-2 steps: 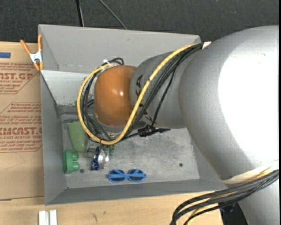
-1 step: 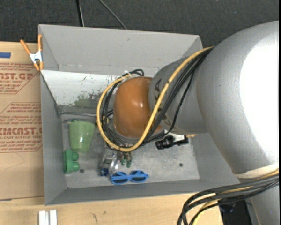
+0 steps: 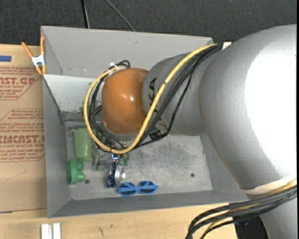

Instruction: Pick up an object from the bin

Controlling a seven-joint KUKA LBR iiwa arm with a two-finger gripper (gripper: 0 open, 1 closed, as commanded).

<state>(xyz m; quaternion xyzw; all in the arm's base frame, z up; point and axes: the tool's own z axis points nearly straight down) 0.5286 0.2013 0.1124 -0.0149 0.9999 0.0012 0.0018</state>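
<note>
Grey scuffed bin floor [image 3: 179,158], green bottle [image 3: 82,143]

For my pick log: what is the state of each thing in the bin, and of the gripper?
Green bottle: lying on its side, cap on.
Blue toy glasses: lying flat, untouched.
Small silver-blue thing: under the gripper, contact unclear.
Gripper: low in the bin.

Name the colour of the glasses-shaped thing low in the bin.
The glasses-shaped thing is blue; the camera view shows it best.
</note>
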